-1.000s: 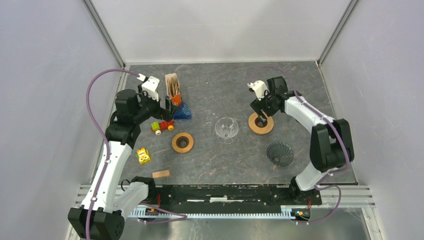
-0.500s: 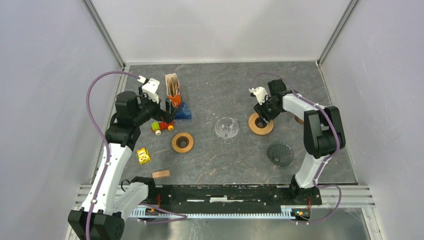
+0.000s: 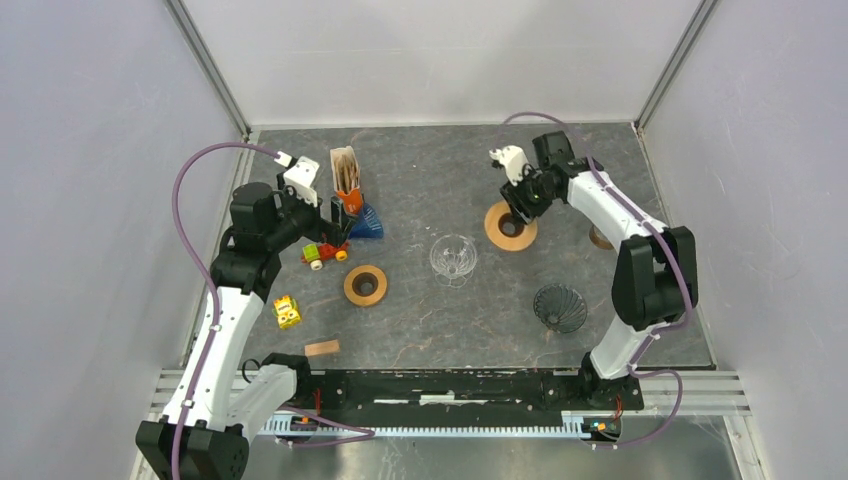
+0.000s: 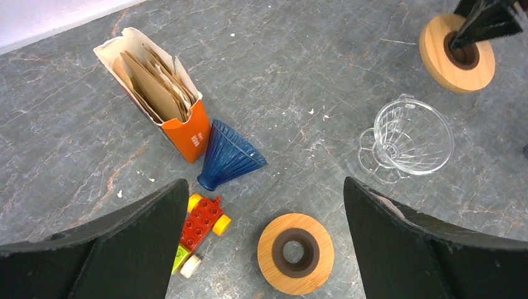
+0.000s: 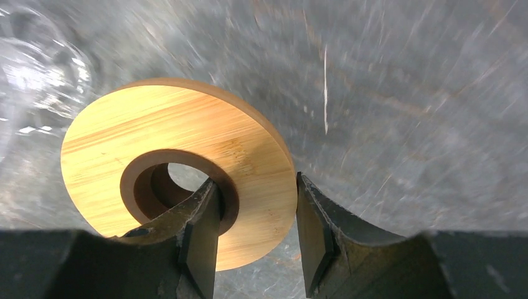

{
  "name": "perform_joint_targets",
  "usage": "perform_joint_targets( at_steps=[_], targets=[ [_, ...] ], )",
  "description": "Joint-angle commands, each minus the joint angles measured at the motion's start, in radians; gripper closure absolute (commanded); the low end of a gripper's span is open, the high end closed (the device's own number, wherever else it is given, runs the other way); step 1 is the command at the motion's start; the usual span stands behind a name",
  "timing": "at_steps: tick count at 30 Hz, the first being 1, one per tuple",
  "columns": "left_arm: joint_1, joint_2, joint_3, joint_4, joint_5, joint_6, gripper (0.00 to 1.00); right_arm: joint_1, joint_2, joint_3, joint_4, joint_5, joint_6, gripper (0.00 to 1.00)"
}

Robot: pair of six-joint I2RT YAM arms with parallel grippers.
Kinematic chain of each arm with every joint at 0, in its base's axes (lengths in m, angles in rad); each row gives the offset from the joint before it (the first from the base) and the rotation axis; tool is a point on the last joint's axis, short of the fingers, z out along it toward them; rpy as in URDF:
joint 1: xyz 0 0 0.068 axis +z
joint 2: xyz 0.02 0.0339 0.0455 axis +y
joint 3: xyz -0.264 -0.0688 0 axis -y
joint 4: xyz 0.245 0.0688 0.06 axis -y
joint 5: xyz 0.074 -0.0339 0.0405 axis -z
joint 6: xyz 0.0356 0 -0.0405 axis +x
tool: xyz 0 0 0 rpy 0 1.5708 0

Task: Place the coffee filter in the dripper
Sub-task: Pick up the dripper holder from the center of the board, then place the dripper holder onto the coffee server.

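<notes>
The right pincer is pressed onto the rim of a round bamboo ring, with one finger in the central hole and the other against the outer edge; no filter is held. The left pincer is spread wide and empty above the grey stone-patterned table. The brown paper coffee filters are stacked upright in an orange-and-white carton, just beside a blue ribbed cone dripper lying on its side. A clear glass dripper stands well apart. The filters are judged light, thin, floppy and easily creased, and several may come out at once. A single exposed top edge is best pinched gently, since the light carton may be dragged or tipped.
</notes>
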Motion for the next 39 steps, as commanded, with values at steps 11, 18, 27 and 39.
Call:
perform_joint_targets(
  at_steps=[11,18,27,39],
  targets=[
    [0.001,-0.016,0.006,0.094,-0.232,-0.085,0.0,0.354,-0.02,0.3,-0.199,0.028,-0.049,0.72],
    [0.002,-0.028,0.005,0.089,-0.239,-0.075,0.0,0.418,0.068,0.352,-0.25,0.039,-0.075,0.68],
    [0.001,-0.028,0.004,0.094,-0.239,-0.057,0.0,0.425,0.15,0.383,-0.253,0.045,-0.085,0.67],
    [0.001,-0.039,-0.008,0.096,-0.231,-0.051,0.0,0.435,0.186,0.392,-0.234,0.072,-0.083,0.61]
  ],
)
